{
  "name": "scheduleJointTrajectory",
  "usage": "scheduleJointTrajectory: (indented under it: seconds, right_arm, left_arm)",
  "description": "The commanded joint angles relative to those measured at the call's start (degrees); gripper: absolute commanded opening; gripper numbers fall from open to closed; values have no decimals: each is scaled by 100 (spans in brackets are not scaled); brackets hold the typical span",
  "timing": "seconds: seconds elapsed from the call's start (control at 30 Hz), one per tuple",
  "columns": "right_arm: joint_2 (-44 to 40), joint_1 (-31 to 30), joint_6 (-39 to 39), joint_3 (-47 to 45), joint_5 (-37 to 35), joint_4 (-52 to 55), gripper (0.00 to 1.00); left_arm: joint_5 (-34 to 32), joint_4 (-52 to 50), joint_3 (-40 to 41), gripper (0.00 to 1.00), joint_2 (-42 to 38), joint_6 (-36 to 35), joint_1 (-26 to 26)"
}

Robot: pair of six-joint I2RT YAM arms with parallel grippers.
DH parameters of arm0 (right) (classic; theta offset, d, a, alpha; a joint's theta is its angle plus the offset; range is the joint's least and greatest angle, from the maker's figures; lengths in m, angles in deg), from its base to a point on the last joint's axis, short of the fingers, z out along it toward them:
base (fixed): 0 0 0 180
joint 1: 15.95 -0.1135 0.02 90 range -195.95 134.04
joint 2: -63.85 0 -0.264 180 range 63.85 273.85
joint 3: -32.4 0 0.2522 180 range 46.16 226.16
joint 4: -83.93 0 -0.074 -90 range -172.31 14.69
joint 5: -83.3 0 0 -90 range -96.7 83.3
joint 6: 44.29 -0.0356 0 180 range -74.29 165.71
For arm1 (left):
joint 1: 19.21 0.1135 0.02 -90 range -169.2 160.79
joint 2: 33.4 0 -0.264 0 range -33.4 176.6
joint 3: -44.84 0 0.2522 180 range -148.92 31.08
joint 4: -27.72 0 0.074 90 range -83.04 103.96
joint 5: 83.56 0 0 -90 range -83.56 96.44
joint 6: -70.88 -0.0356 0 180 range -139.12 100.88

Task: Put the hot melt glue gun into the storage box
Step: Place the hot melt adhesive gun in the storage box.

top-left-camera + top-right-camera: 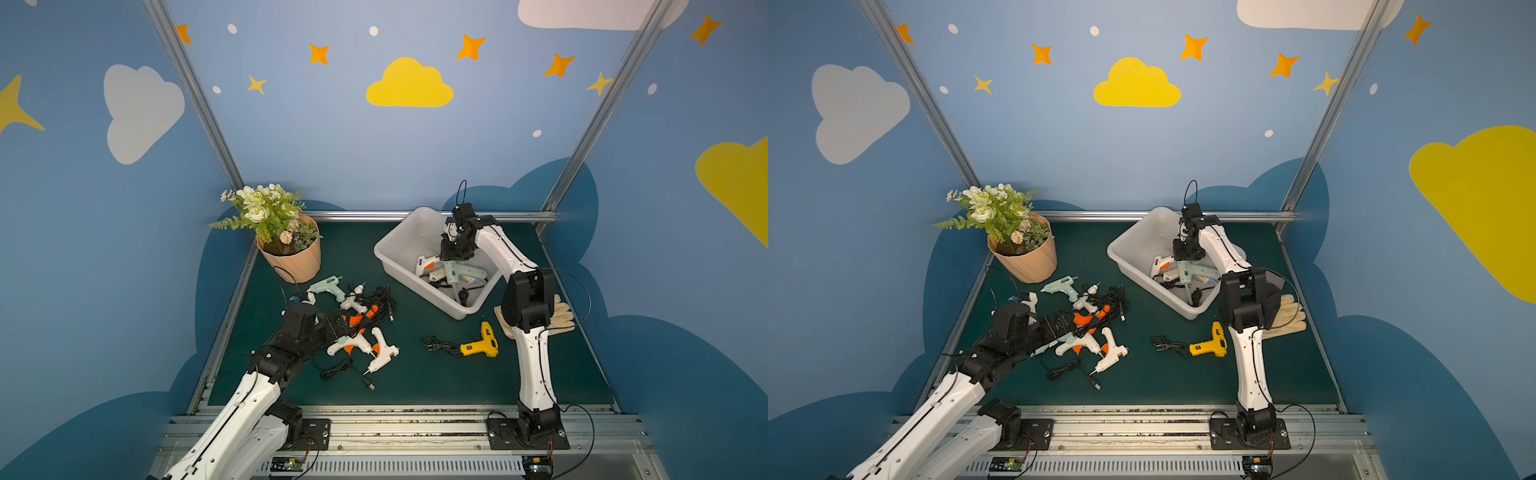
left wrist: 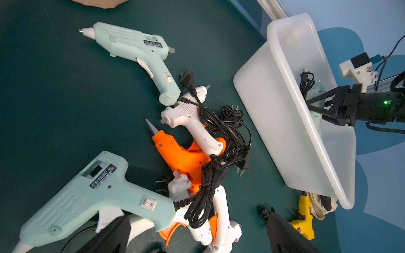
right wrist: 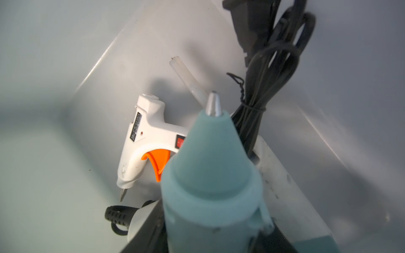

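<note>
While the right gripper (image 1: 454, 262) pinched the mint glue gun (image 3: 210, 175) across its barrel, that gun hung inside the storage box (image 1: 386, 249), which sat toward the far right corner of the worktop (image 1: 415, 374). Beneath it in the tub lay a white glue gun (image 3: 140, 140) with an orange trigger and a bundled black cord (image 3: 263, 92).

I judged the mint gun light and stiff: a hollow, matte, hard plastic shell with a tapered cone ending in a small silver metal nozzle. It looked unlikely to deform or slip under the pads. The barrel or the handle seemed the sensible place to grip, not the trigger or the tip. Its cord was the awkward part, limp and apt to catch on the rolled rim.

The tub was smooth, translucent and whitish, with rounded corners.

The left gripper (image 1: 338, 328) had its fingers spread wide and empty over the tangled pile of guns (image 2: 186, 135) near the worktop's left edge. A yellow glue gun (image 1: 482, 345) lay between the box and the near edge.
</note>
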Motion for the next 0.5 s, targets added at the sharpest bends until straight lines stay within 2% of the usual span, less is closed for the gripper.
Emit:
scheduleJointTrajectory:
  seconds: [0.0, 0.2, 0.33, 0.47]
  right_arm:
    - [100, -27, -252, 144, 66, 427, 28]
    - [110, -29, -276, 237, -34, 459, 59]
    - [43, -3, -310, 365, -152, 576, 69]
    - [-211, -8, -322, 381, -225, 644, 74]
  left_arm:
    - [27, 29, 7, 100, -108, -6, 10]
    - [25, -39, -35, 100, -114, -39, 23]
    - [-1, -31, -9, 100, -119, -38, 24]
    - [-1, -3, -9, 100, -80, -41, 23]
